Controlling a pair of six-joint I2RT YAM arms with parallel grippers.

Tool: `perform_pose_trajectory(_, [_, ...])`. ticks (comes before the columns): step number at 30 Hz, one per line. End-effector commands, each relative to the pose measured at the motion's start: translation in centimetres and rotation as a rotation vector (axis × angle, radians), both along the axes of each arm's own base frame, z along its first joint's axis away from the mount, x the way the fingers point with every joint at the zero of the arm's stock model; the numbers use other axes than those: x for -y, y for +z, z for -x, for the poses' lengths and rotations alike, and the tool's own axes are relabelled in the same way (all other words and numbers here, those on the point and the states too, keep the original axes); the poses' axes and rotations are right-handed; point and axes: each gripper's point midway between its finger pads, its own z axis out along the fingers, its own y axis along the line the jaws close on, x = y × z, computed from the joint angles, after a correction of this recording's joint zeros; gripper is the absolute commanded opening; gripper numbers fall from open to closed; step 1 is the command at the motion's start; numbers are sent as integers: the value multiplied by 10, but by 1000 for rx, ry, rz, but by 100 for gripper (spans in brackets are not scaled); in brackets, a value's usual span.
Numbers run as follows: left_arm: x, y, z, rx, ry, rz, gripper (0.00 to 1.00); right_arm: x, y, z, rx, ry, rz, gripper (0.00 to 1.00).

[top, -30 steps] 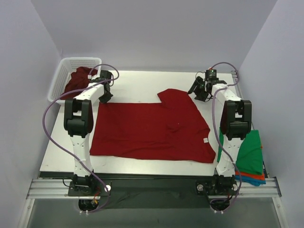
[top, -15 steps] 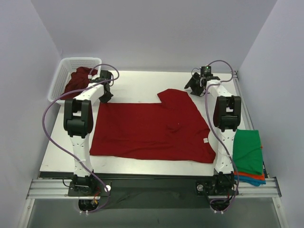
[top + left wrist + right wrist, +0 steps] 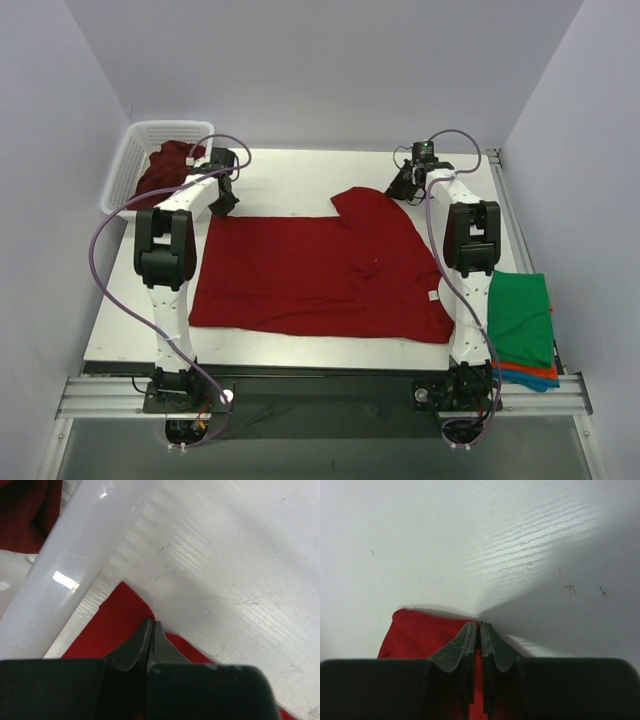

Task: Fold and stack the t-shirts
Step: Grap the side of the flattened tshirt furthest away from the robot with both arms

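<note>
Far left, on the bench (image 3: 300, 172) corner: white lattice basket (image 3: 122, 165) with a bunched red t-shirt (image 3: 165, 168) sitting inside. Just right of that, left gripper (image 3: 151, 629) down at the far-left corner of the spread red t-shirt (image 3: 300, 275), jaws pressed tight together and pinching the cloth right at its edge, with the basket's rim close beside it in the wrist view.

Middle of the bench: that same spread red t-shirt lying mostly flat, front edge near the arm bases, one sleeve sticking out toward the far right, a few wrinkles and a small white tag near the right side.

Over at that far-right sleeve: right gripper (image 3: 479, 629), jaws nearly closed with only a thin slit between them, nipping the rounded edge of the red cloth against the white surface.

Far right, near edge, beside the right arm's base: folded stack of t-shirts, green (image 3: 522, 315) on top, orange (image 3: 540, 373) peeking out under it, blue (image 3: 546, 384) at the bottom. Well apart from the spread one.
</note>
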Motion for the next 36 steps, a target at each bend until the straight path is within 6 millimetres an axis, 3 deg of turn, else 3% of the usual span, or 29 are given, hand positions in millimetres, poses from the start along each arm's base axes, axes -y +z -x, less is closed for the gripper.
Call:
perform_pose_trajectory(1, [0, 28, -14, 90, -8, 17, 0, -1, -4, 8, -30, 0, 9, 4])
perform_pose_trajectory(6, [0, 32, -16, 97, -8, 20, 0, 12, 12, 4, -1, -20, 16, 0])
perform_pose_trajectory(12, [-4, 45, -22, 127, 2, 18, 0, 40, 59, -5, 82, -55, 12, 0])
perform_pose_trajectory(22, [-2, 60, -40, 168, -18, 26, 0, 45, 107, -14, 175, -44, -13, 0])
perform_pose_trajectory(23, [-1, 62, -41, 172, -21, 26, 0, 59, 110, -15, 179, -66, -14, 0])
perform_pose_trajectory(24, [0, 64, -45, 179, -27, 29, 0, 60, 114, -16, 189, -65, -17, 0])
perform_pose_trajectory(30, [3, 71, -51, 195, -53, 35, 0, 65, 126, -4, 198, -65, -1, 0])
perform_pose_trajectory(32, [2, 71, -49, 193, -48, 33, 0, 68, 129, 7, 193, -66, 5, 0])
perform_pose_trajectory(33, [2, 75, -48, 204, -48, 31, 0, 69, 141, 11, 213, -69, 7, 0])
perform_pose_trajectory(35, [1, 69, -41, 188, -43, 32, 0, 69, 135, 24, 191, -68, 10, 0])
perform_pose_trajectory(36, [1, 72, -39, 197, -41, 35, 0, 69, 144, 30, 209, -67, 9, 0])
